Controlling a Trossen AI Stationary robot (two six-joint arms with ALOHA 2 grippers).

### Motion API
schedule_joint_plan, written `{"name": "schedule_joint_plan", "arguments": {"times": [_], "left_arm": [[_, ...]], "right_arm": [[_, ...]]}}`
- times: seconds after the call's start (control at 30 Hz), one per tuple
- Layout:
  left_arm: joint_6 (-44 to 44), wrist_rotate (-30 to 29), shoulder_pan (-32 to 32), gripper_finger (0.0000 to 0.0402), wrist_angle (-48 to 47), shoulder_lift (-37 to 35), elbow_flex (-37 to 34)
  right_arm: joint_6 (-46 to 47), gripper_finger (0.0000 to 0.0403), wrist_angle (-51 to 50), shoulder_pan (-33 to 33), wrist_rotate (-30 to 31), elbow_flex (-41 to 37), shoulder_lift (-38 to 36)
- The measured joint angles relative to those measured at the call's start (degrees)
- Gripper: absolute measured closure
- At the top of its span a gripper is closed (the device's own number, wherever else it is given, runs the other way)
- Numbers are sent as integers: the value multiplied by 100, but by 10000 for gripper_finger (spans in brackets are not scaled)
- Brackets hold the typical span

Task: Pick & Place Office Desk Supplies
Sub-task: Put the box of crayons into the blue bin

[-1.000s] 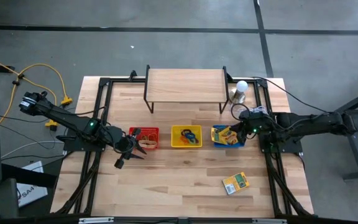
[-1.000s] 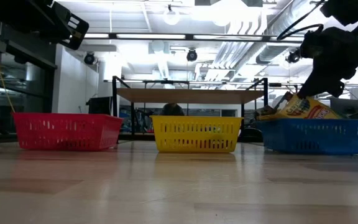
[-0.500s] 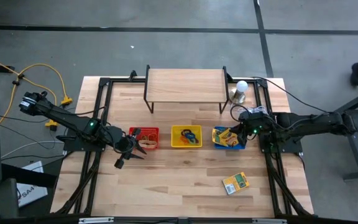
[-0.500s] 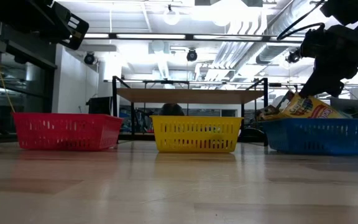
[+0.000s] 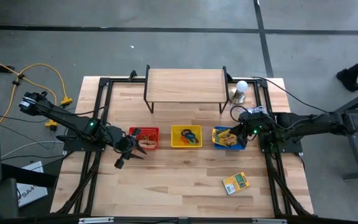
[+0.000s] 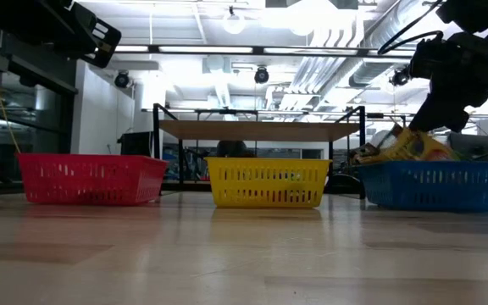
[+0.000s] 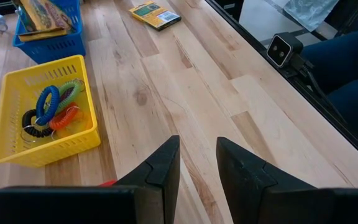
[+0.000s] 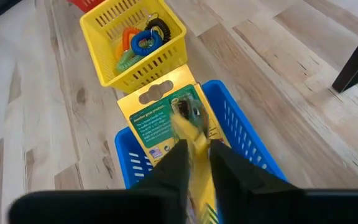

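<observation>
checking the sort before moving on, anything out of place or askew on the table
One flat yellow-and-green crayon box lies alone on the bare wooden table, outside the baskets. Another crayon box leans tilted above the blue plastic basket's rim.

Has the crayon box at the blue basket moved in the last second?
Yes. In the low view the crayon box has dropped lower against the blue basket rim, under the right gripper.

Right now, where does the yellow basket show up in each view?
High: yellow basket centre, between the red and blue baskets.
Low: centre, on the table.
Left wrist: at left.
Right wrist: at top.
Shared landmark: blue basket right beside it.
</observation>
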Motion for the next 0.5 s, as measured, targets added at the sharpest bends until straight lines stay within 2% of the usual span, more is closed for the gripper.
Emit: {"name": "schedule_joint_plan", "arguments": {"times": [0.2, 0.5], "left_arm": [[-1, 0, 2, 302, 0, -1, 0], [0, -1, -1, 302, 1, -2, 0]], "right_arm": [[18, 304, 4, 0, 19, 0, 0], [23, 293, 115, 1, 35, 0, 0]]}}
